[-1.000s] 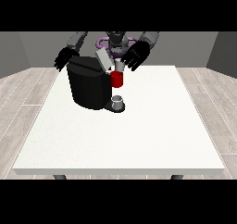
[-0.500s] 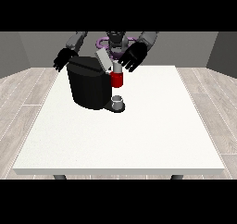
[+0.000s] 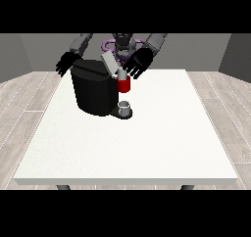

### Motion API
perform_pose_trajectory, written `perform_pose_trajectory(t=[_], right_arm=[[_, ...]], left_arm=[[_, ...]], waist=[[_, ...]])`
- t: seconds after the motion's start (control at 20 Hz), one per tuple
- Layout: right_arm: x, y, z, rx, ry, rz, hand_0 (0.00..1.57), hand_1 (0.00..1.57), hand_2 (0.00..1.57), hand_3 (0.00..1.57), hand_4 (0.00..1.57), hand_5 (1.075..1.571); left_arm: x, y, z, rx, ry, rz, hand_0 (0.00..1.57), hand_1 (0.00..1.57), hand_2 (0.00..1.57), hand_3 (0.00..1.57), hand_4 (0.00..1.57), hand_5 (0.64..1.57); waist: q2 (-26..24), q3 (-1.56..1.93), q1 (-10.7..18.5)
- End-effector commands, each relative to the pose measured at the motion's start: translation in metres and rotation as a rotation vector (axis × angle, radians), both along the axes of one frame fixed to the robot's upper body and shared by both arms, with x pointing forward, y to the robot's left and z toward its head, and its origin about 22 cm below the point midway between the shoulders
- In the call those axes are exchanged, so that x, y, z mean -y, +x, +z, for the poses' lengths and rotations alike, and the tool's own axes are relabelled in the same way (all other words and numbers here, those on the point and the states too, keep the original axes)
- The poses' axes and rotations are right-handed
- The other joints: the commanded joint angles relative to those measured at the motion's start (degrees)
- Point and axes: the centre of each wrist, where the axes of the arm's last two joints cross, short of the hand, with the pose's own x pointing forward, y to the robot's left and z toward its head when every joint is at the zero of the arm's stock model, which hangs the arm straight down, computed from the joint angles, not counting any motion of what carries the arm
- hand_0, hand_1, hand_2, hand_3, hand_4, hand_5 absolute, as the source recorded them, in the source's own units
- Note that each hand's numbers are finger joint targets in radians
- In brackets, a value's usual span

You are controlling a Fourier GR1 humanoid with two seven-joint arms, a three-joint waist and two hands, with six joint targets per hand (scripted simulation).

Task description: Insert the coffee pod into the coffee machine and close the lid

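The black coffee machine [image 3: 93, 91] stands on the white table [image 3: 147, 143], left of centre. Its grey lid [image 3: 110, 64] is tilted up and open. A red part [image 3: 124, 85] sticks out at the machine's front, above a small grey cup [image 3: 125, 107] on the base. The hand at the view's right [image 3: 137, 64] hovers just right of the raised lid with its fingers spread, holding the grey coffee pod over the red part. Behind the machine's far left corner, the hand at the view's left [image 3: 66, 63] is also spread.
The table's near edge [image 3: 127, 181] runs across the bottom of the view. The robot's torso [image 3: 120, 44] stands behind the machine at the far edge. Wooden floor surrounds the table.
The hand at the view's right has moved down and to the left, closer to the raised lid. The other hand and the machine have stayed put.
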Motion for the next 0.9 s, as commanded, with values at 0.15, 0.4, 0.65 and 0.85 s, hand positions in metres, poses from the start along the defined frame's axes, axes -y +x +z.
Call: perform_pose_trajectory(t=[0.15, 0.4, 0.65, 0.85], right_arm=[[0.001, 0.009, 0.008, 0.000, 0.001, -0.029, 0.00, 0.00, 0.00, 0.00, 0.42, 1.571], [-0.011, 0.001, 0.012, -0.020, 0.007, 0.010, 0.00, 0.00, 0.00, 0.00, 0.40, 1.571], [-0.009, 0.015, 0.029, 0.010, -0.015, -0.012, 0.00, 0.00, 0.00, 0.00, 0.38, 1.571], [-0.004, 0.007, 0.013, 0.019, -0.009, 0.019, 0.00, 0.00, 0.00, 0.00, 0.44, 1.571]], left_arm=[[0.001, 0.000, -0.006, 0.003, 0.031, -0.024, 1.19, 1.19, 1.25, 1.18, 0.49, 1.571], [-0.003, 0.002, -0.007, -0.057, 0.012, 0.010, 1.23, 1.23, 1.27, 1.18, 0.48, 1.571], [-0.002, 0.002, 0.004, 0.007, 0.022, -0.017, 1.21, 1.21, 1.24, 1.12, 0.46, 1.571], [0.010, 0.001, -0.014, -0.013, 0.035, 0.001, 1.15, 1.15, 1.18, 1.02, 0.45, 1.571]], waist=[[1.2, -0.03, 1.7], [-0.2, -0.03, -0.9], [3.3, -0.04, 0.3], [1.7, -0.02, 0.5]])
